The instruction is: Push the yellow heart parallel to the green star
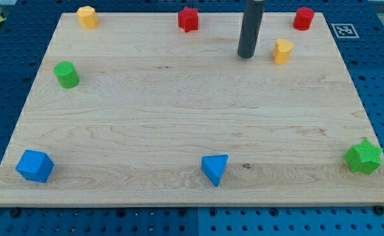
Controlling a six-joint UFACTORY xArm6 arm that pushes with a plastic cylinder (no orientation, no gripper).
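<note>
My tip (pixel 247 56) bare, left of yellow heart (pixel 283 50); 2 yellow, 2 red, 2 green, 2 blue.

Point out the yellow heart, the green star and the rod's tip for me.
yellow heart (pixel 283 50): camera view, middle of its top face.
green star (pixel 363 157): camera view, centre of the star.
my tip (pixel 246 56): camera view, rod's very end, left of the yellow heart.
</note>
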